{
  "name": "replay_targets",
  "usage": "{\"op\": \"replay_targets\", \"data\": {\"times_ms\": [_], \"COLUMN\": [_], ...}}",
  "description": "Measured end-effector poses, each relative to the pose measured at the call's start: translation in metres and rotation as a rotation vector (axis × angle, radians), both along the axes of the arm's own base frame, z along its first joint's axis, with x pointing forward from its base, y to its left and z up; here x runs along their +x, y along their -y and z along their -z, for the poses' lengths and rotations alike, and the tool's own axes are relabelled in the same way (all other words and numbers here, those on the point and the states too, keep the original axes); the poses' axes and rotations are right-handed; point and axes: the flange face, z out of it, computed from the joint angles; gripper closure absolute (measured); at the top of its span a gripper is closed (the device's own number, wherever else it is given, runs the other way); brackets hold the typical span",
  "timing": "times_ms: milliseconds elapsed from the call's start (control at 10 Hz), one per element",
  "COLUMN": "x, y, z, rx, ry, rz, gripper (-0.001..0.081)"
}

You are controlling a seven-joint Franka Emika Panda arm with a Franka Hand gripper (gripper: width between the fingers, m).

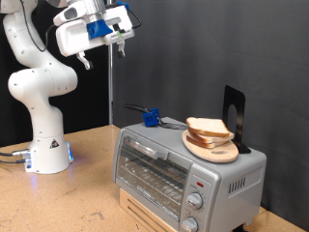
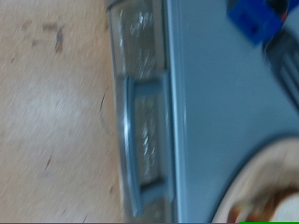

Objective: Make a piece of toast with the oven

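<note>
The silver toaster oven [image 1: 183, 172] stands on a wooden block at the exterior view's lower right, with its glass door shut. A stack of bread slices [image 1: 209, 128] lies on a round wooden board [image 1: 214, 151] on the oven's roof; I cannot tell which slice is the piece of toast. My gripper [image 1: 120, 41] hangs high above the table, up and to the exterior view's left of the oven, with nothing seen between its fingers. The blurred wrist view looks down on the oven's roof [image 2: 215, 103], the door handle [image 2: 129, 140] and the board's rim [image 2: 266, 182]; the fingers do not show there.
A blue-handled tool [image 1: 151, 118] lies on the oven's roof behind the board and also shows in the wrist view [image 2: 254, 19]. A black stand [image 1: 235, 114] rises at the roof's right end. Two knobs [image 1: 196, 202] and a red light [image 1: 198, 182] sit on the front. The wooden table [image 1: 58, 198] lies left of the oven.
</note>
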Motion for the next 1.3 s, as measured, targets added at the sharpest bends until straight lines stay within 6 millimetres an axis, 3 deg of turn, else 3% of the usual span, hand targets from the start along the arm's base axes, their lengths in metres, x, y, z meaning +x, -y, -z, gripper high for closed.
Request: {"op": "replay_targets", "data": {"times_ms": [300,600,1000,1300], "x": [0.006,0.033,0.030,0.033], "y": [0.002,-0.004,0.006,0.011], "z": [0.011,0.038,0.039,0.071], "rx": [0.135,0.116,0.230,0.199], "ry": [-0.047,0.041,0.026,0.001], "rz": [-0.093,-0.138,-0.071,-0.033], "gripper": [-0.0002,-0.0002,-0.0002,-0.0002]}}
